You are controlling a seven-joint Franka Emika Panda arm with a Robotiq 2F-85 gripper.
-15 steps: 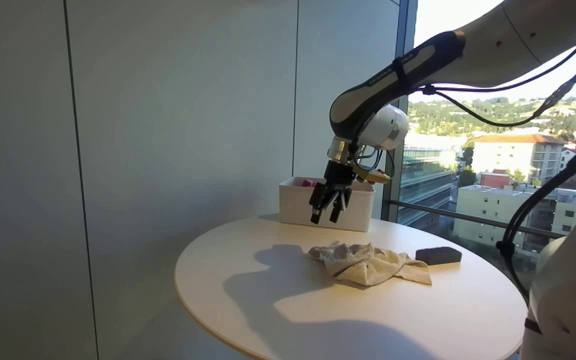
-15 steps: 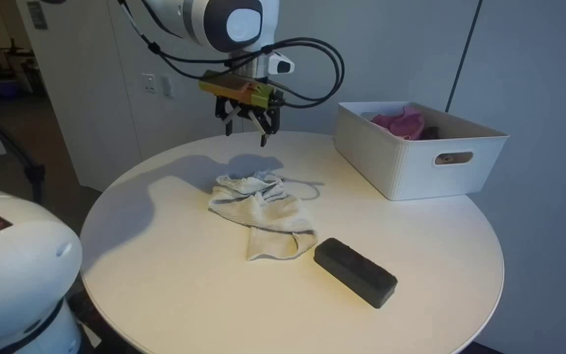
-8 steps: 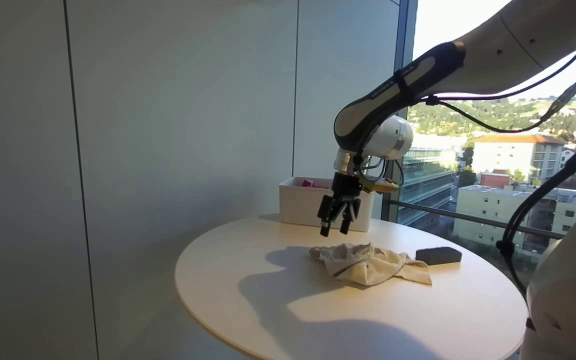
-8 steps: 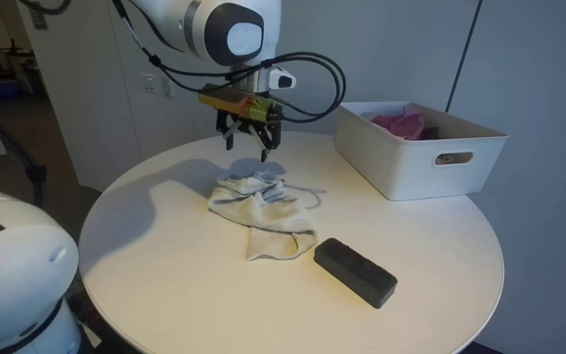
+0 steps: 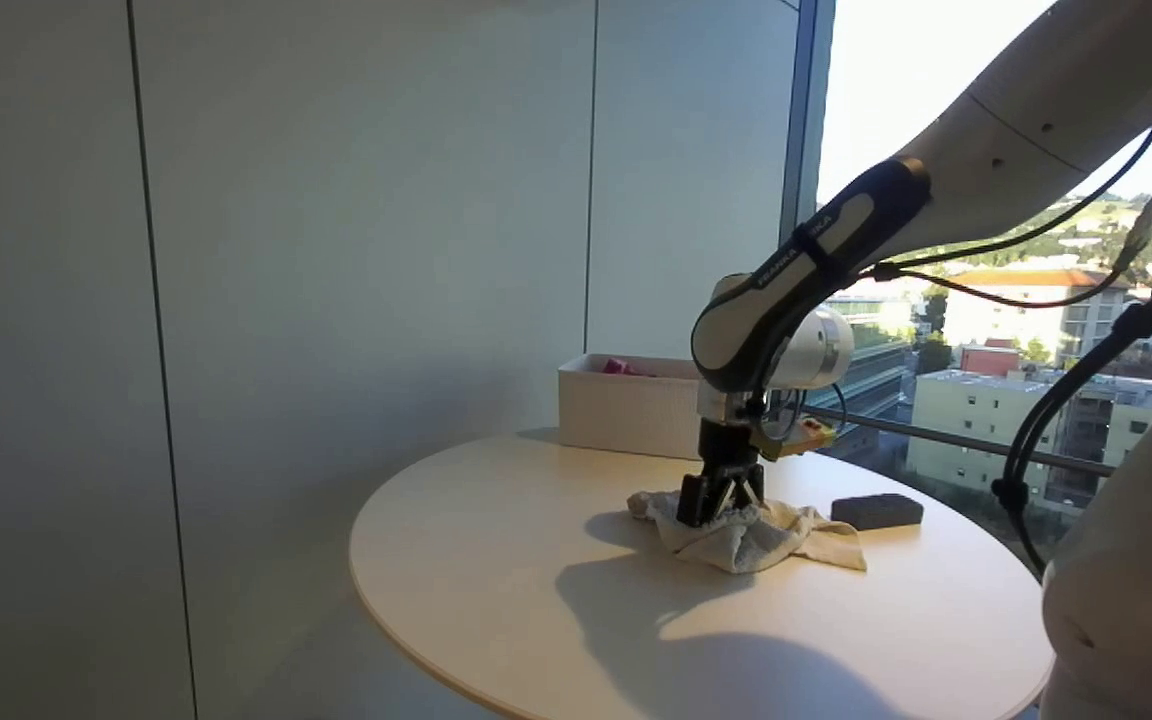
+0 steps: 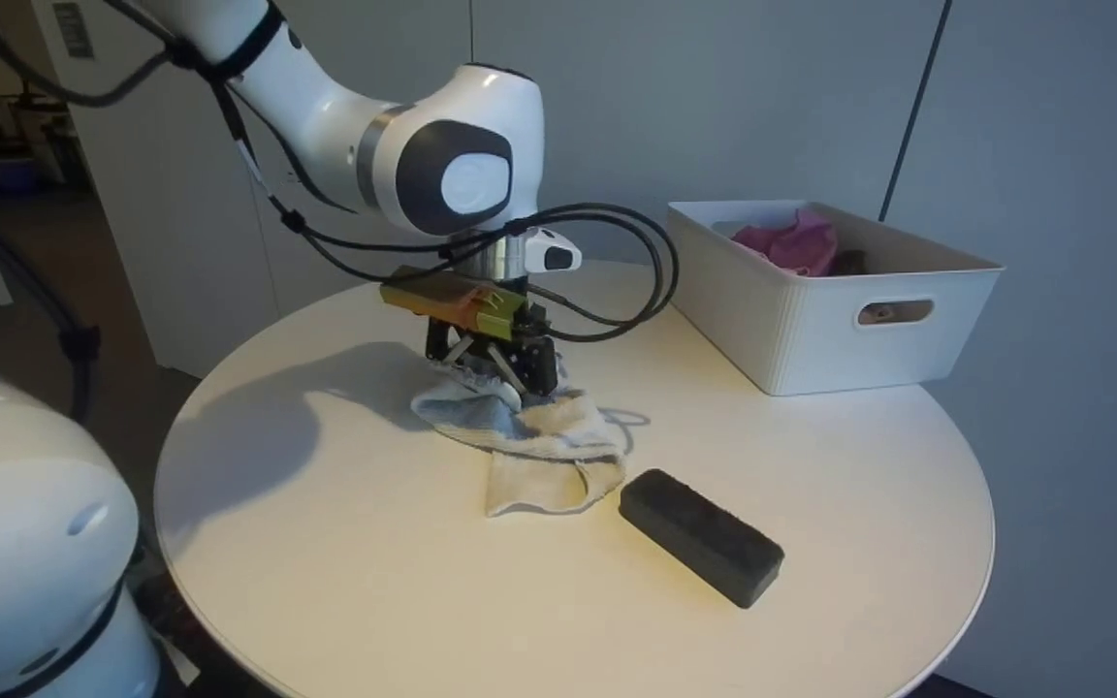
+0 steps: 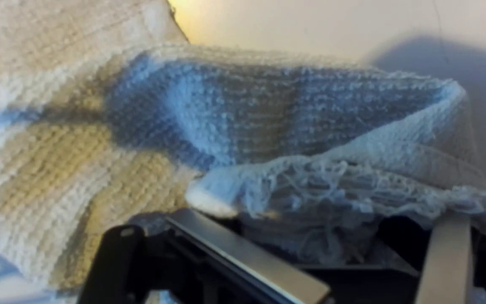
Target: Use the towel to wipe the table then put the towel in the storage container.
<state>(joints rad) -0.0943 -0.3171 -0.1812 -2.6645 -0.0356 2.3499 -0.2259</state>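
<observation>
Tool [image 5: 723, 510] lower, tbl [image 5: 476, 570] nr window [image 5: 976, 390]

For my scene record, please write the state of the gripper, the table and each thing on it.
Beige towel: rumpled, one edge frayed
Gripper: open, down at the towel
White storage container: upright, lidless
Pink cloth: crumpled, inside the container
Dark rectangular block: lying flat
Round table: partly in shadow

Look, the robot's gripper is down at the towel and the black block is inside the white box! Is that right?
Not quite: the black block isn't inside the white box. It lies on the table, near the towel, as both exterior views show. The gripper is down at the towel, as you said.
</observation>
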